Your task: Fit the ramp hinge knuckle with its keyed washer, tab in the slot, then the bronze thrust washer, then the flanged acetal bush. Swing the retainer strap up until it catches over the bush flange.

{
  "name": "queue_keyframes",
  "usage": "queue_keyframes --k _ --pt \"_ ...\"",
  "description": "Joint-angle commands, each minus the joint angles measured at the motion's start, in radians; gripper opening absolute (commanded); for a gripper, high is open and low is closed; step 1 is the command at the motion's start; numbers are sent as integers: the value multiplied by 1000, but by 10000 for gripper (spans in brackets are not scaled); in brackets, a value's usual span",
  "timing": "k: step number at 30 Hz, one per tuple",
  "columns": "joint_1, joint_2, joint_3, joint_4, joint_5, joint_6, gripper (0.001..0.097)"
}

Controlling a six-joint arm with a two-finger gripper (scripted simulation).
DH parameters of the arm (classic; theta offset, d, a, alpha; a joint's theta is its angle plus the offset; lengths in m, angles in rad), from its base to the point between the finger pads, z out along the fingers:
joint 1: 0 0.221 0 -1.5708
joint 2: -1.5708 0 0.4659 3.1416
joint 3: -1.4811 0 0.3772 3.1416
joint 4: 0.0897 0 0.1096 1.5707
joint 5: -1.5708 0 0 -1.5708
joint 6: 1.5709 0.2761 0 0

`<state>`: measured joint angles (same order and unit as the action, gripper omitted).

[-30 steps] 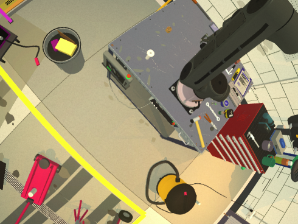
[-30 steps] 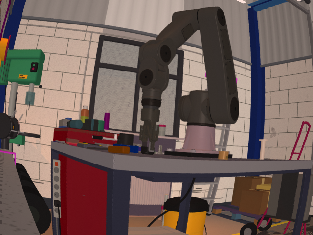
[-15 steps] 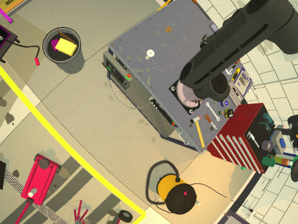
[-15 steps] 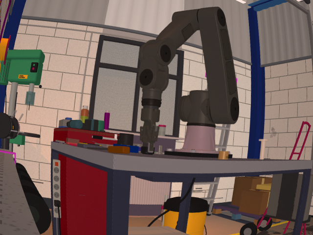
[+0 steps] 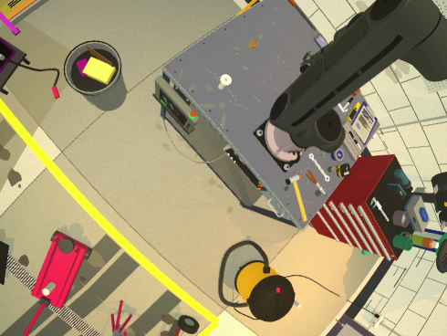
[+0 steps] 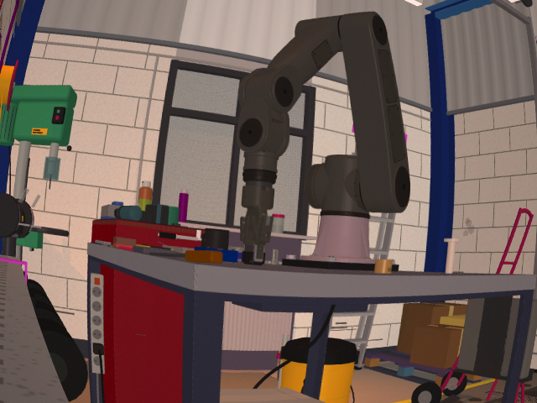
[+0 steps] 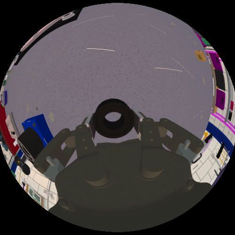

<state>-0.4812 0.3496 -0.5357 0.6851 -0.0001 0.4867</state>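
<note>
A dark ring-shaped washer (image 7: pixel 113 118) lies flat on the grey bench top and is gripped by my gripper (image 7: pixel 114 124), which is closed on its sides; from the second side camera the gripper (image 6: pixel 253 256) stands straight down at bench level near the arm's base. A bronze thrust washer (image 6: pixel 383 266) sits near the bench's front edge, also seen as a small brown disc (image 5: pixel 252 44). A white flanged bush (image 5: pixel 224 80) stands alone on the open bench, seen from the second side camera as a pale post (image 6: pixel 451 255). The hinge knuckle is hidden from me.
Behind the work are the arm's pink base (image 6: pixel 342 238) and a red tool chest (image 5: pixel 365 205). A blue block (image 7: pixel 35 127) and a black cylinder (image 6: pixel 215 238) stand close to the left of the gripper. A hammer (image 5: pixel 298 196) and wrenches lie on the bench's end.
</note>
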Motion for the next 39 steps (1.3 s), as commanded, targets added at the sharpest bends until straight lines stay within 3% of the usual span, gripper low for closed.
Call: queue_keyframes --k 1,3,13,31,39 --pt "0 3 0 -3 0 0 115" --pt "0 3 0 -3 0 0 80" --pt "0 -23 17 38 0 0 80" --pt "0 -162 167 326 0 0 80" --pt "0 -187 214 399 0 0 80"
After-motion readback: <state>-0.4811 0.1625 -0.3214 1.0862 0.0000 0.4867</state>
